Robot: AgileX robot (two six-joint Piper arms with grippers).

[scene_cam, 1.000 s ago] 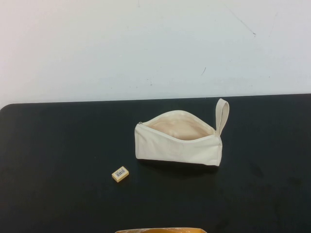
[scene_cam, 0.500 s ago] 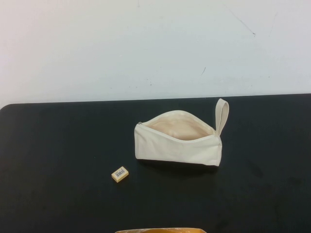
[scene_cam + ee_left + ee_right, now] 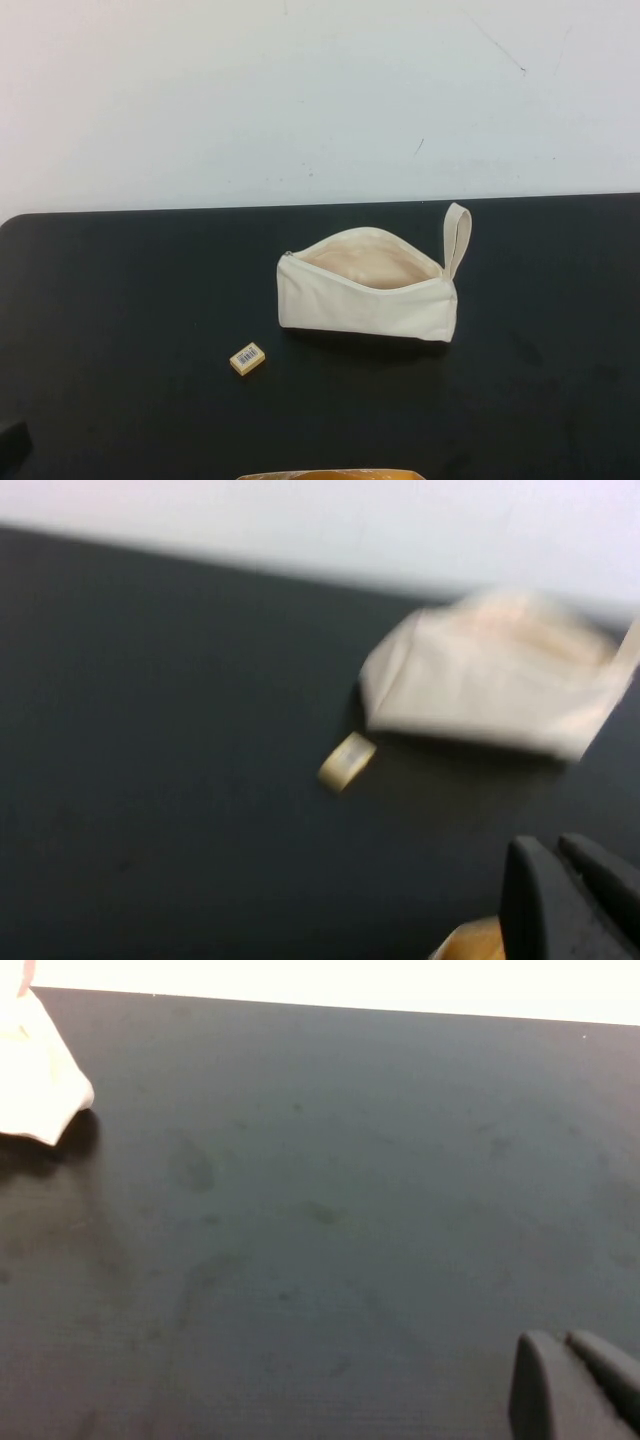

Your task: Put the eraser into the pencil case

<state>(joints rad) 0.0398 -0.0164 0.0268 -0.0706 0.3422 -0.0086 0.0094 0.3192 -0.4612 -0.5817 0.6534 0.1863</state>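
Change since half a second ago: a dark part of the left gripper (image 3: 12, 440) has entered the high view at the lower left corner; eraser and pencil case are unmoved. Eraser (image 3: 247, 358): flat on the black counter (image 3: 120, 300), lower left of centre, well apart from that gripper and near the pencil case (image 3: 366, 288), which sits unzipped at centre, loop strap at its right end. Left wrist view: eraser (image 3: 346, 761) just beside the case (image 3: 490, 690), dark fingers (image 3: 545, 905) at lower right, clenched. Right wrist view only: right gripper (image 3: 575, 1385), fingers clenched, over bare counter; a case corner (image 3: 35, 1080) at upper left.
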